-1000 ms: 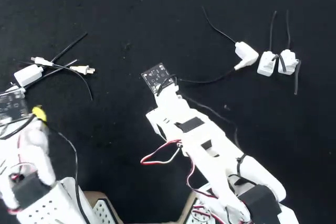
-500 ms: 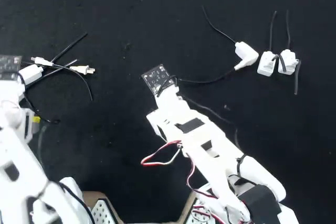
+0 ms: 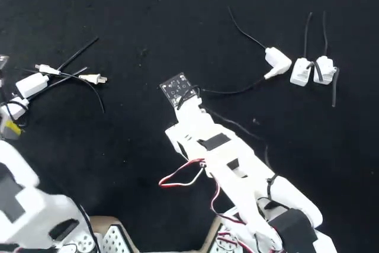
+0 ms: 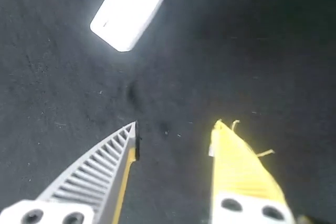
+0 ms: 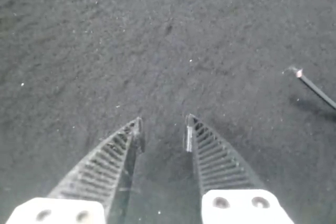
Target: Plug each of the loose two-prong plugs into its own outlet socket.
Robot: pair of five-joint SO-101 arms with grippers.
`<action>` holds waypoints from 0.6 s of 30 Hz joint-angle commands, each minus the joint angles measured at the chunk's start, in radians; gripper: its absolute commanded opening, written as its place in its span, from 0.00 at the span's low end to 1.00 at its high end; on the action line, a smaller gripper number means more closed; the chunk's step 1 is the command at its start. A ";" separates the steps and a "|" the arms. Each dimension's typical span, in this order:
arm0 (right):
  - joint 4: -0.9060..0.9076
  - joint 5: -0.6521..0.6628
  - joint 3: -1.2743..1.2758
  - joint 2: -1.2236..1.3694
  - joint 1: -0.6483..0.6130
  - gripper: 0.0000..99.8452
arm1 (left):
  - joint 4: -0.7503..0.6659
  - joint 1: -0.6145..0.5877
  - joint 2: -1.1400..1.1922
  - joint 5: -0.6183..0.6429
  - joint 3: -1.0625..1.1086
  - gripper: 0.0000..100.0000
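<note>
Two small white two-prong plugs (image 3: 46,69) (image 3: 92,78) on black cables lie at the table's left. A larger white block (image 3: 31,85) lies beside them and shows again in the left wrist view as a white block (image 4: 127,10). My left gripper (image 4: 176,129) is open above the black cloth, a short way from that block, with nothing between its fingers. At the right rest an angled white connector (image 3: 276,62) and two white socket blocks (image 3: 301,71) (image 3: 324,69). My right gripper (image 5: 163,128) hangs open over bare cloth near the table's middle.
The right arm (image 3: 231,158) stretches from the front edge to mid-table, its camera board (image 3: 176,86) at its tip. Black cables trail around the plugs on both sides. A loose cable end (image 5: 299,73) lies near the right gripper. The left arm's base (image 3: 35,211) fills the front left corner.
The left arm has swung down and toward the table's left edge, so its wrist is now mostly out of the high view. The right arm and all plugs have stayed put.
</note>
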 commanded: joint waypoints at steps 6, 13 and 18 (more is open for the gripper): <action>-0.031 0.083 -0.001 -0.031 -0.015 0.13 | -0.017 0.013 0.264 -0.012 -0.341 0.30; -0.031 0.087 -0.001 -0.031 -0.015 0.13 | -0.011 0.071 0.509 -0.014 -0.631 0.30; -0.031 0.089 -0.002 -0.031 -0.015 0.13 | -0.009 0.099 0.660 -0.040 -0.771 0.30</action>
